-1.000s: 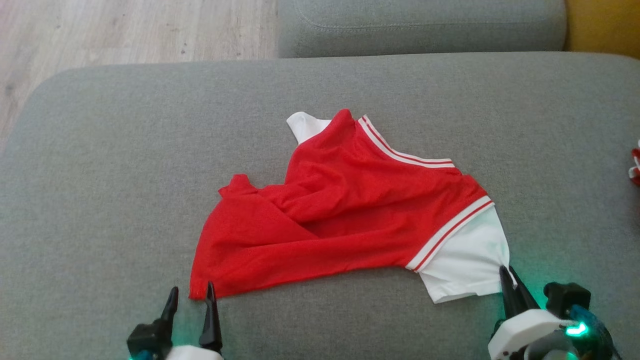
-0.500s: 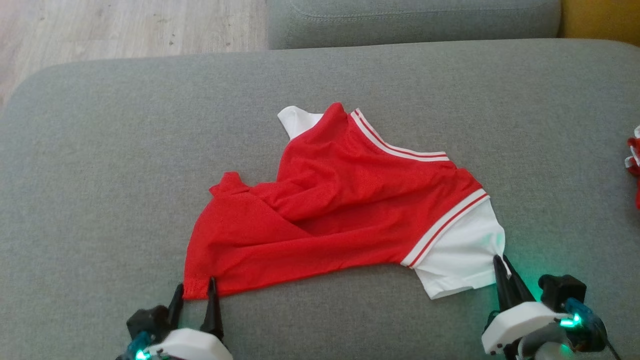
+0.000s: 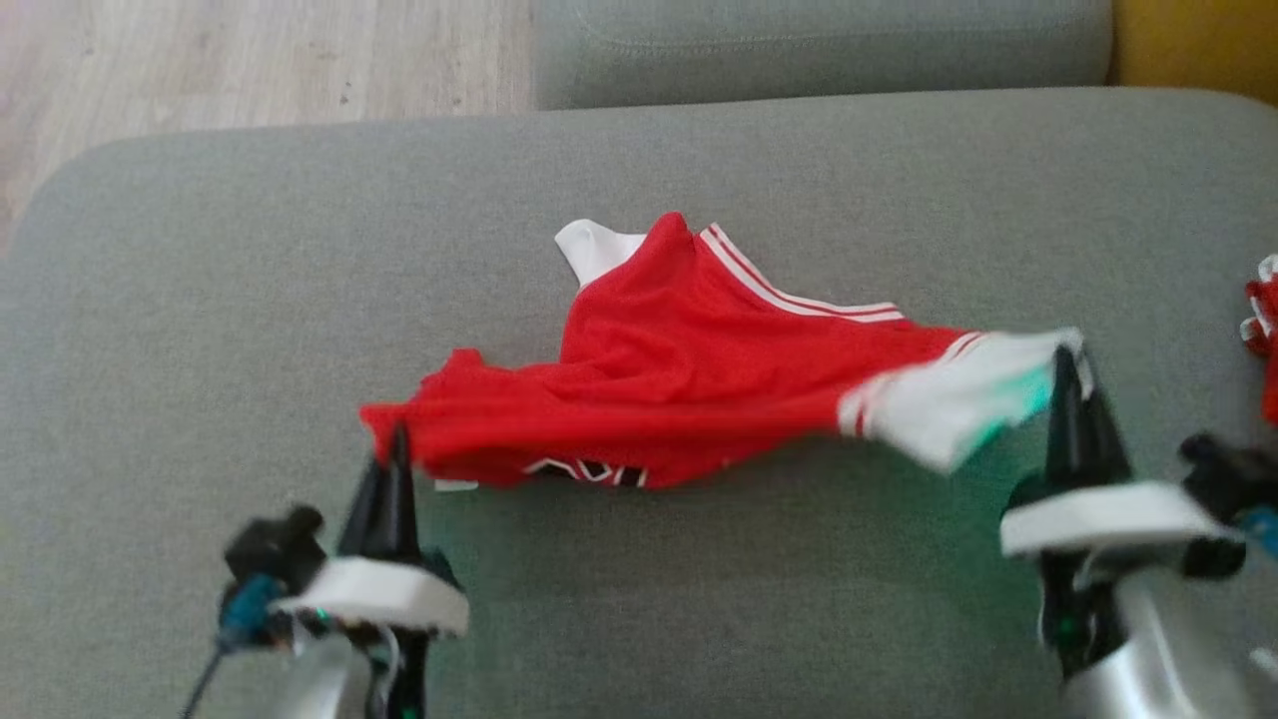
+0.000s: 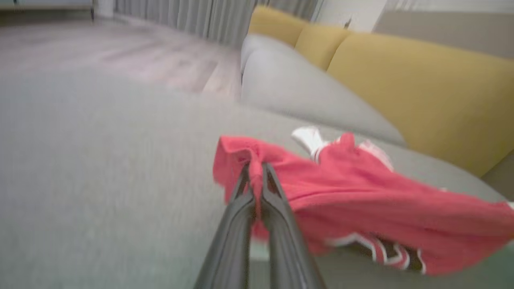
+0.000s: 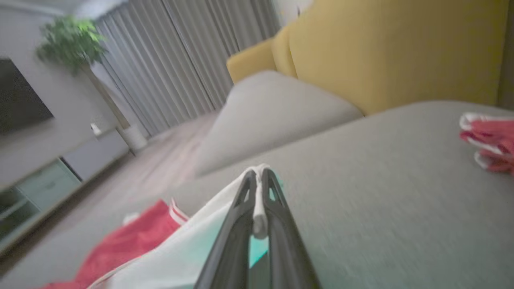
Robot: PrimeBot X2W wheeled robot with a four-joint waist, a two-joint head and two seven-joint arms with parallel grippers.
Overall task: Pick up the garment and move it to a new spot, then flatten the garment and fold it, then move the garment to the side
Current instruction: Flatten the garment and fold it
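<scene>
The garment, a red T-shirt with white sleeves and striped trim, is stretched between my two grippers above the grey cushion. My left gripper is shut on its red hem corner, seen close up in the left wrist view with red cloth trailing right. My right gripper is shut on the white sleeve; the right wrist view shows white fabric pinched between the fingertips. The garment's front edge hangs lifted, its far part still lies on the cushion.
Another red-and-white cloth item lies at the cushion's right edge, also visible from the right wrist. A second grey cushion sits behind, yellow sofa backs beyond, wooden floor at the far left.
The left gripper closed on the hem corner. Both grippers rose and moved away from me, lifting the garment's near edge off the cushion and pulling it taut.
</scene>
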